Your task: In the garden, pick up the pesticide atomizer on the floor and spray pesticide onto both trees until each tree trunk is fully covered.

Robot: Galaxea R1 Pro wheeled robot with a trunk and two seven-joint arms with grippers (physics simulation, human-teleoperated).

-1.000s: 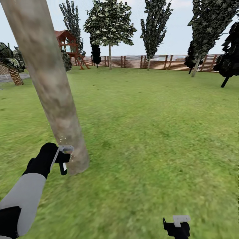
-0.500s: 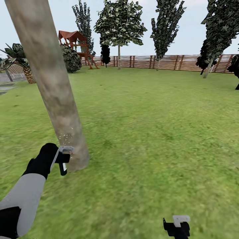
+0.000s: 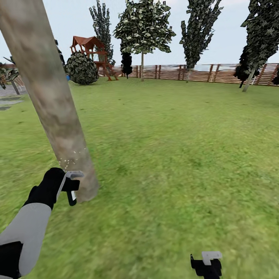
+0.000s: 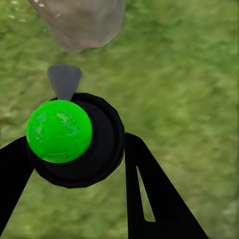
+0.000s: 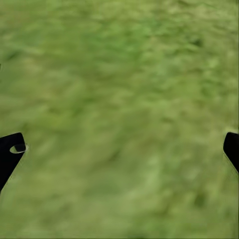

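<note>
I see lawn (image 3: 174,155) under both arms. My right gripper (image 5: 119,149) hangs spread wide and empty, while my left gripper (image 4: 74,164) is clamped around the pesticide atomizer (image 4: 59,130), just beside the base of the tree trunk (image 3: 50,104), with pesticide (image 3: 69,157) specks on the bark. Far back stands the slat fence (image 3: 201,72).

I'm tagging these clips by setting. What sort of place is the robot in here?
Most likely a fenced garden or backyard: a wide lawn, a slatted wooden fence along the far edge with trees in front, a red-roofed play structure, and a thick tree trunk close by.
</note>
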